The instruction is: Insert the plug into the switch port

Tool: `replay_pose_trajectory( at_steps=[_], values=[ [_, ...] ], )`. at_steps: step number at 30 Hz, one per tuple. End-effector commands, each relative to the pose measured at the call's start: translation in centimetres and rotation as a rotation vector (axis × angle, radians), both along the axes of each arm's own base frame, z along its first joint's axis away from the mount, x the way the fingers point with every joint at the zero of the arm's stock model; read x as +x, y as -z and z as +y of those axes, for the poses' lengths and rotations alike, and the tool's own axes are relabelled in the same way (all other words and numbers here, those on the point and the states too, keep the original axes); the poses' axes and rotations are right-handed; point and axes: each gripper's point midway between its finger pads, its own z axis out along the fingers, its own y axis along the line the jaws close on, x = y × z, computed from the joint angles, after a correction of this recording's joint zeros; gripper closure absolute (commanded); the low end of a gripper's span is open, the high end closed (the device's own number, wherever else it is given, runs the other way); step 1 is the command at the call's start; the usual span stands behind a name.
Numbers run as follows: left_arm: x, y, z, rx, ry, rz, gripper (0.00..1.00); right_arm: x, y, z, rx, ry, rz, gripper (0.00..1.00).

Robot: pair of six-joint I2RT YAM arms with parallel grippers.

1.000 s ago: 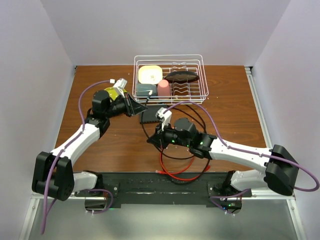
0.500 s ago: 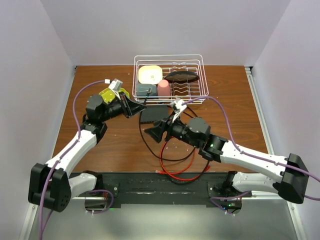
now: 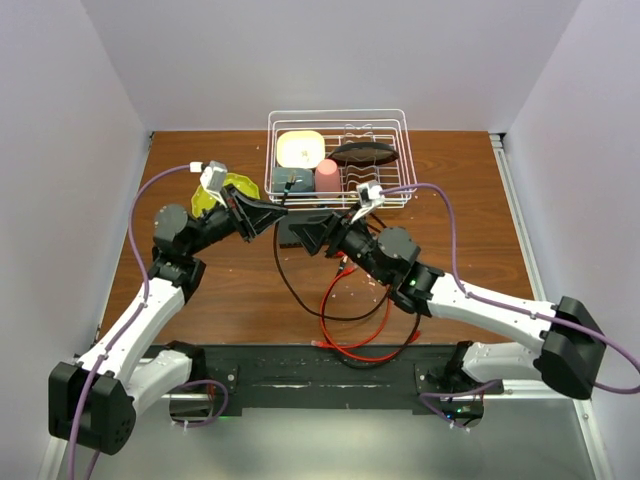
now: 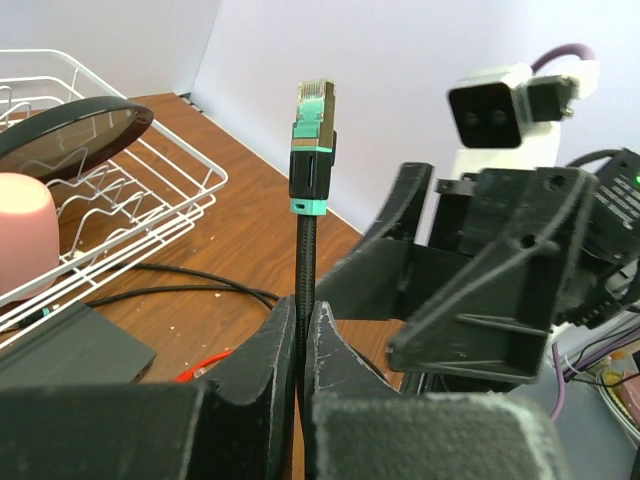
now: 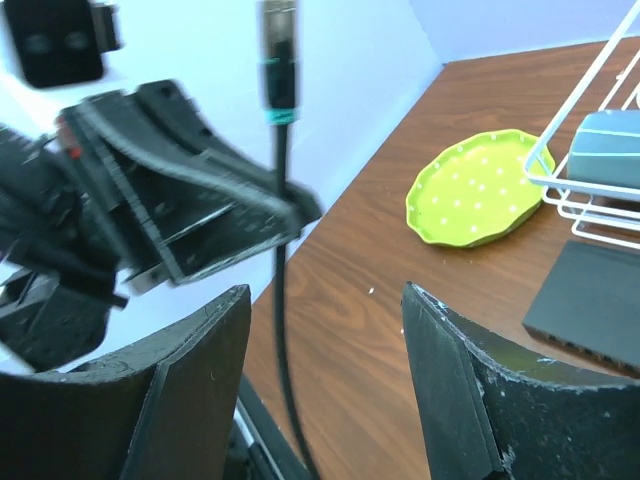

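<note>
The left gripper (image 4: pixel 300 325) is clamped tight on the black cable (image 4: pixel 303 250) a little below the plug (image 4: pixel 312 115), which stands upright above the fingertips, clear of the table (image 3: pixel 470 200). The right gripper (image 5: pixel 325 300) faces it from just beside, its jaws spread wide and holding nothing. The switch (image 5: pixel 590 300) lies flat on the table, just near of the wire rack (image 3: pixel 390 120), right of the green plate (image 5: pixel 475 190) and unplugged.
</note>
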Motion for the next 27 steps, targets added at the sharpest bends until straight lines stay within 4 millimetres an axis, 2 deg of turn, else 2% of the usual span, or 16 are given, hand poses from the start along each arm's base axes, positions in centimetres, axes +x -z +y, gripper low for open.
replay_pose_trajectory(
  at_steps=[1, 6, 10, 24, 27],
  values=[
    [-0.8, -1.5, -0.1, -0.003, 0.019, -0.068, 1.0, 0.2, -7.1, 1.0, 0.158, -0.039, -0.124, 0.36],
    [-1.0, -1.8, 0.0, 0.0, 0.018, -0.081, 1.0, 0.4, -8.7, 1.2, 0.186, -0.038, -0.159, 0.37],
    [-1.1, -1.8, -0.1, -0.003, 0.028, -0.082, 1.0, 1.1, -9.1, 1.1, 0.187, -0.015, -0.158, 0.38],
    [-1.4, -2.2, -0.1, 0.002, 0.03, -0.097, 1.0, 3.1, -7.5, 2.0, 0.208, -0.019, -0.115, 0.5],
    [-1.3, -2.2, 0.0, 0.0, 0.026, -0.094, 1.0, 3.1, -7.4, 2.2, 0.218, -0.033, -0.113, 0.57]
  ],
)
